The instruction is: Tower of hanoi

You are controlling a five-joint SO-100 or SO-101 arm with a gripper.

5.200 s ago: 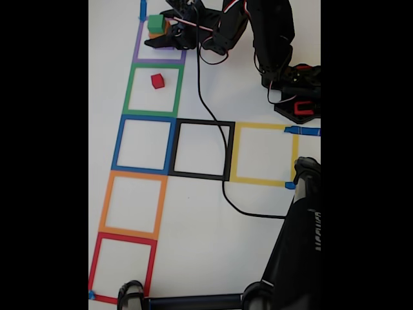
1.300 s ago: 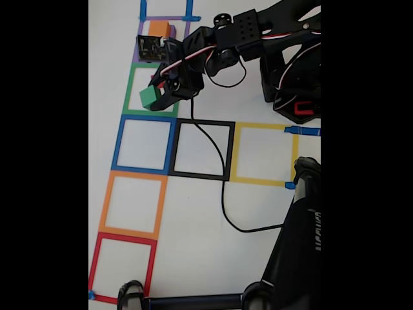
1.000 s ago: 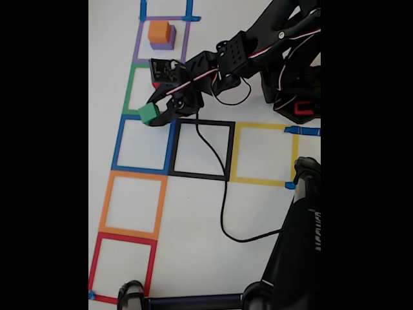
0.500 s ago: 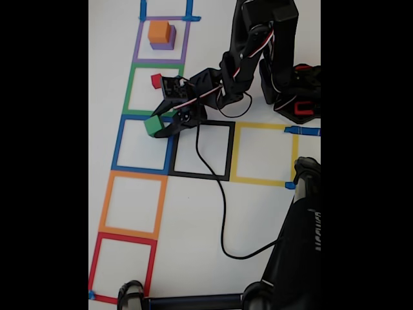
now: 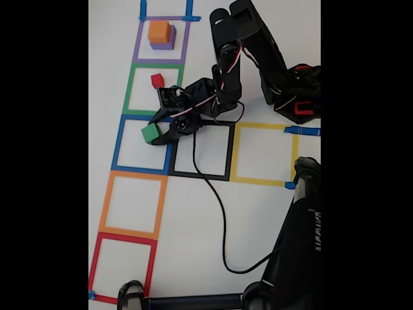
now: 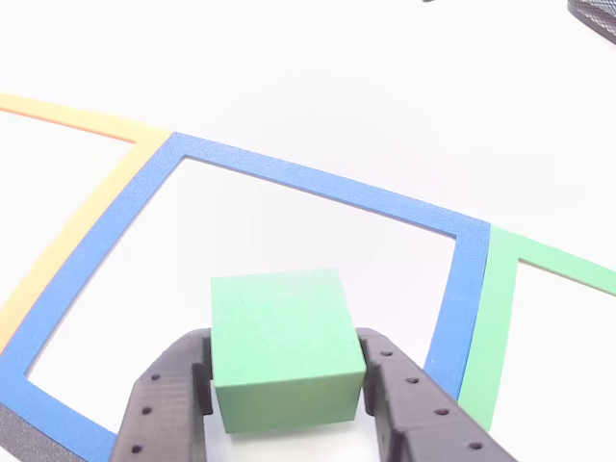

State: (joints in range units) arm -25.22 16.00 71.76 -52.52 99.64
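My gripper [image 5: 157, 133] is shut on the green cube [image 5: 151, 133], holding it over the right part of the blue taped square [image 5: 119, 145]. Close up in the other view, the green cube [image 6: 282, 356] sits between the two black fingers [image 6: 164, 399] of the gripper [image 6: 284, 385], inside the blue outline [image 6: 318, 183]. The orange cube [image 5: 159, 31] rests on the purple cube [image 5: 163, 44] in the purple square at the top. The small red cube [image 5: 157, 80] lies in the green square [image 5: 130, 90].
Orange [image 5: 106, 203] and red [image 5: 95, 265] taped squares lie below the blue one; black [image 5: 229, 152] and yellow [image 5: 264, 181] squares lie to its right. A black cable [image 5: 216, 206] trails across the table. A black stand [image 5: 297, 245] fills the lower right; the arm's base [image 5: 297, 97] sits upper right.
The gripper carried the green cube from the purple square's stack down past the green square into the blue square, lowering over the last half second. The orange, purple and red cubes stayed put.
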